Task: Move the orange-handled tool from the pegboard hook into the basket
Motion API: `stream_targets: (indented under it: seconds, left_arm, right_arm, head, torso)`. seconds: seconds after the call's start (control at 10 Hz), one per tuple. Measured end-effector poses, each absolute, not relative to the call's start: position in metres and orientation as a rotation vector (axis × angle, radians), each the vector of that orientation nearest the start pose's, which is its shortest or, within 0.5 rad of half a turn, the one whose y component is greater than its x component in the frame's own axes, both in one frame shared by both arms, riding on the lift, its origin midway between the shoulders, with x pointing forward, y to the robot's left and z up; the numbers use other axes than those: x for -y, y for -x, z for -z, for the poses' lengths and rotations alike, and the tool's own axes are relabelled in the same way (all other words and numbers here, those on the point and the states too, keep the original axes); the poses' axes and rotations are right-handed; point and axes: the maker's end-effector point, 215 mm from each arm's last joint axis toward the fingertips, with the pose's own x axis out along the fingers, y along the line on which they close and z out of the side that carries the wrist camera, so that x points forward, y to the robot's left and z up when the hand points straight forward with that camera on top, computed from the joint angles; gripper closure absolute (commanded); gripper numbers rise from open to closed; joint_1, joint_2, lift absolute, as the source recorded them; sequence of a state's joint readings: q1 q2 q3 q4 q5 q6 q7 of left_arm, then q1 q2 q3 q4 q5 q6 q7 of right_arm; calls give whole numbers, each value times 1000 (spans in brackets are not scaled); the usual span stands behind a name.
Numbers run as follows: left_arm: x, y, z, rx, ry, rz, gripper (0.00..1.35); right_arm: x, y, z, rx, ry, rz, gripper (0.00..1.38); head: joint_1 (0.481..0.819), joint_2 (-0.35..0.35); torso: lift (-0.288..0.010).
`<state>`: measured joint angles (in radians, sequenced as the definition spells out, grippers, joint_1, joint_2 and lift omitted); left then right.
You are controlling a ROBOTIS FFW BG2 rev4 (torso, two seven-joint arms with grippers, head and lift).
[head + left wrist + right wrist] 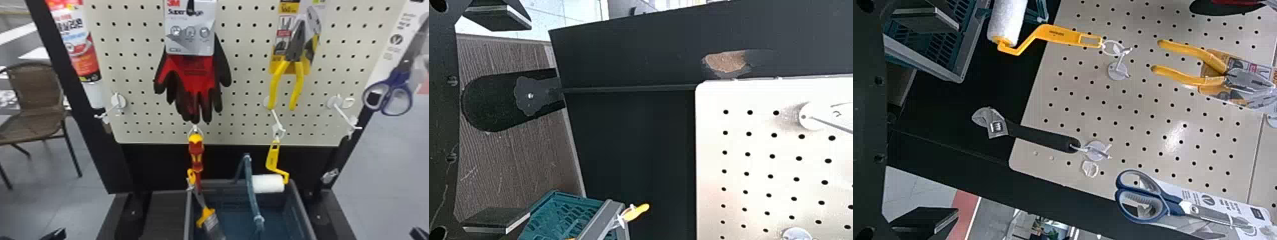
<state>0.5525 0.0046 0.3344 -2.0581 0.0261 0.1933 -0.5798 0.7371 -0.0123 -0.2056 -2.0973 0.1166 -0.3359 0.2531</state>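
Pegboard (249, 76) ahead, basket (300, 207) below. Left hand (498, 120) and right hand (929, 120) empty, fingers apart. Roller (267, 183), my likely target, hangs on its hook (276, 120); probably light, soft sleeve (1009, 20), stiff orange handle (1063, 35); I'd pinch mid-handle. Orange-tipped brush (206, 214) leans in basket.

There is one basket (300, 207), one paint roller (268, 183), one brush (207, 213), one screwdriver (196, 153), one wrench (1038, 136), one pair of scissors (1173, 205).
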Motion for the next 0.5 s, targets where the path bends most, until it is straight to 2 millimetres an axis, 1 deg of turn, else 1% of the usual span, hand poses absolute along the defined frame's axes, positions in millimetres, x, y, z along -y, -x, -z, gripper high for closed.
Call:
stream_targets:
  seconds: [0.5]
  left_arm:
    - [-293, -395, 404, -274, -39, 274, -2]
  right_arm:
    - [261, -363, 314, 81, 281, -148, -2]
  head:
    - [549, 0]
  torso:
    - [-100]
